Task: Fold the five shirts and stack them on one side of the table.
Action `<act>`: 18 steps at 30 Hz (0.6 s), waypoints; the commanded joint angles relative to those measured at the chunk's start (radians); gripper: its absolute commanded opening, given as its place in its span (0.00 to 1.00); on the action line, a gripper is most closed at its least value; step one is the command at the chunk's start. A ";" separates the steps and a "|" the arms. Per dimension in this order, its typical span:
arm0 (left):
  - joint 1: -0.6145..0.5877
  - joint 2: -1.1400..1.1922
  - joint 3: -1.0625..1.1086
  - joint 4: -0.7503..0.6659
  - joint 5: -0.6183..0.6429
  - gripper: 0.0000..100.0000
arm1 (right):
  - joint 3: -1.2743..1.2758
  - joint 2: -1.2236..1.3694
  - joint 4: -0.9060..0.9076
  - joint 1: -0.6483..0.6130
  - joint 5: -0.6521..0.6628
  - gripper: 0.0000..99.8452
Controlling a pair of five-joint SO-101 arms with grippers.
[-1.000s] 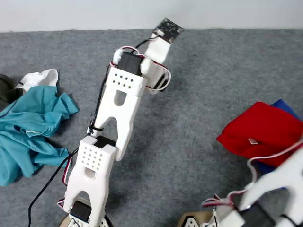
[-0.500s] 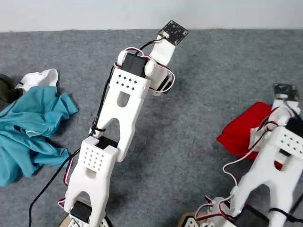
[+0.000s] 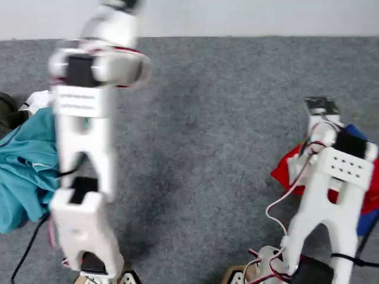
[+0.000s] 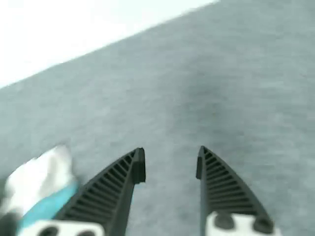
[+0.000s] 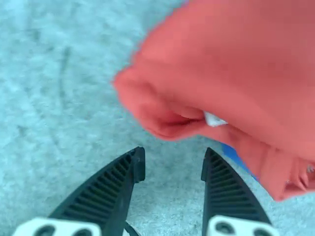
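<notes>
On the table, high view: The left arm (image 3: 80,148) has swung from the middle over to the left, above the teal shirt (image 3: 23,171) and white shirt (image 3: 38,100). The right arm (image 3: 331,189) has come in over the red shirt (image 3: 287,168), which lies on a blue shirt (image 3: 368,220).
Meaning: I think the left pile gets worked on next.
Left wrist view: The left claw (image 4: 171,149) is open and holds nothing. The white and teal shirts lie just beside it.
Right wrist view: The right claw (image 5: 173,150) is open too, with nothing in it, near the red shirt's edge.
Room: The grey table (image 3: 207,148) has a wide middle between the piles. Both piles sit by the side edges, so a hard pull could drag one off.
</notes>
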 commanded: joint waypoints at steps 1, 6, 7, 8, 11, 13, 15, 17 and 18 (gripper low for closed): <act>-0.221 -0.157 0.219 0.020 0.003 0.18 | -0.038 -0.044 0.013 -0.085 -0.005 0.20; -0.494 -0.253 0.553 0.017 -0.048 0.18 | -0.038 -0.044 0.015 -0.130 -0.003 0.20; -0.535 -0.261 0.602 0.017 -0.084 0.18 | -0.038 -0.044 0.015 -0.130 -0.003 0.20; -0.571 -0.264 0.644 0.017 -0.114 0.18 | -0.038 -0.044 0.015 -0.130 -0.003 0.20; -0.651 -0.264 0.748 -0.002 -0.153 0.18 | -0.038 -0.044 0.016 -0.130 -0.003 0.20; -0.683 -0.264 0.811 -0.058 -0.170 0.18 | -0.038 -0.044 0.016 -0.130 -0.003 0.20; -0.697 -0.264 0.866 -0.106 -0.170 0.18 | -0.037 -0.044 0.016 -0.130 -0.003 0.20; -0.698 -0.264 0.918 -0.137 -0.170 0.18 | -0.037 -0.044 0.016 -0.130 -0.003 0.20; -0.695 -0.264 0.940 -0.147 -0.170 0.18 | -0.037 -0.044 0.018 -0.130 -0.003 0.20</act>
